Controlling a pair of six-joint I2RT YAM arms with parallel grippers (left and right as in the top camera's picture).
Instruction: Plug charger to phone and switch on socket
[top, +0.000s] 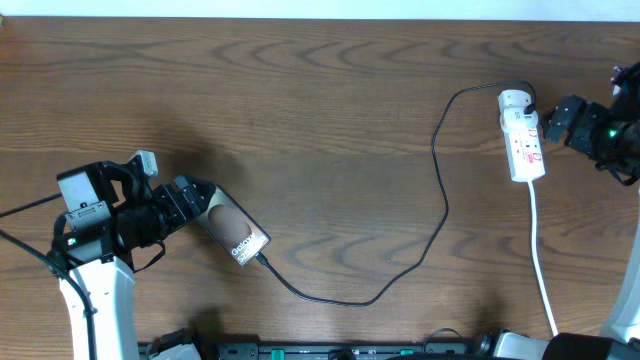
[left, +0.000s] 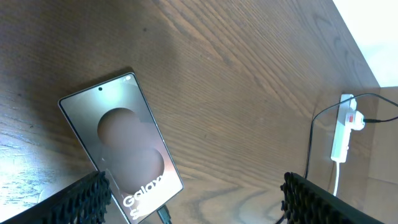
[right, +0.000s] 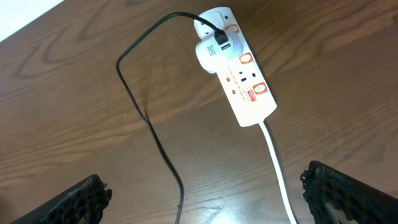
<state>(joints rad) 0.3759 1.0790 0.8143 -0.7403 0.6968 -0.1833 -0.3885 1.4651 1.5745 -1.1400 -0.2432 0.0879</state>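
Left gripper (left: 194, 182) is hovering well above the left side of the table (top: 320, 70), its jaws standing wide apart and gripping nothing. The phone (top: 237, 236) is lying flat and face up, turned diagonally, with its upper-left end right at the gripper's tip in the overhead view. In the left wrist view its glossy screen is showing pale "Galaxy" lettering close to one black finger. The charger (top: 440, 190) is meeting the phone's lower edge with its small plug, which is looking seated there. Its cable is trailing in a loose loop across the wood, rising toward the right and ending at a white adapter (right: 214, 55) that is sitting in the socket (right: 247, 84). The socket is lying on the table's right side with its red-ringed markings facing up; whether its switch is on, I cannot tell. A white cord (top: 540, 260) is running from its squared end toward the near table edge. Just right of the socket, the right gripper (right: 204, 177) is hanging with jaws wide apart, touching nothing.
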